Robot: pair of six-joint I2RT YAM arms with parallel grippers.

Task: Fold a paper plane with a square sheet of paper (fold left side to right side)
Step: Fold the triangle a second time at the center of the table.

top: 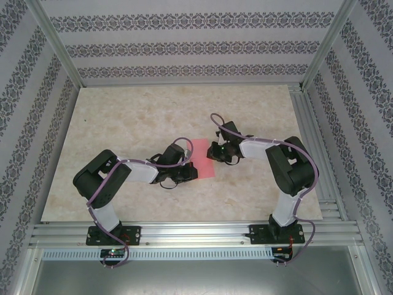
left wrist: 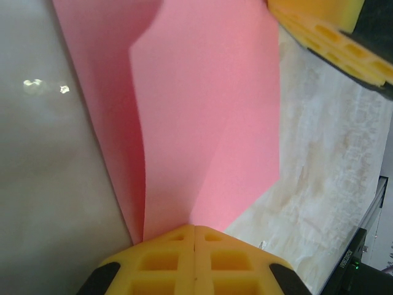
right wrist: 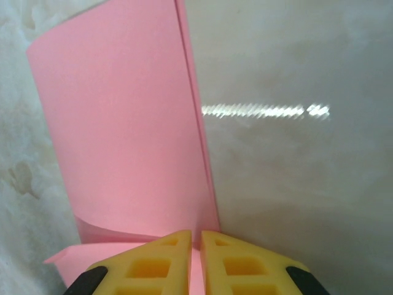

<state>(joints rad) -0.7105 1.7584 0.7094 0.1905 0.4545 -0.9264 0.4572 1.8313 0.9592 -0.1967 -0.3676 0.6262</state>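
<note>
Near the middle of the marble-patterned table (top: 123, 123), the square sheet of paper (top: 202, 158) lies between the two arms, which reach in toward each other from either side. From above, the pink-red paper shows as an upright narrow strip. The left gripper (top: 187, 166) sits at its lower left edge and the right gripper (top: 216, 153) at its right edge, just beside it.

From the left wrist, the left gripper (left wrist: 194, 228) has its yellow pads (left wrist: 159, 261) pressed flat together with no gap. The sheet (left wrist: 209, 123) runs out from between them, so this pincer is clamped on the paper. One layer lifts off the table and bends over a second layer beneath it, with a soft diagonal bend across the upper one. A yellow pad of the other gripper (left wrist: 331, 31) shows at the top right corner, close to the paper's far edge.

From the right wrist, the right gripper (right wrist: 196, 235) has its pads (right wrist: 153, 264) drawn to a thin slit, and the pink of the sheet (right wrist: 123, 135) shows beneath that slit, not gripped. The paper curls up and over in a rounded roll on the left. Its two straight edges run nearly together down the right side toward the fingertips, not quite aligned. No sharp crease is pressed in. A bright reflection streaks the table on the right.
</note>
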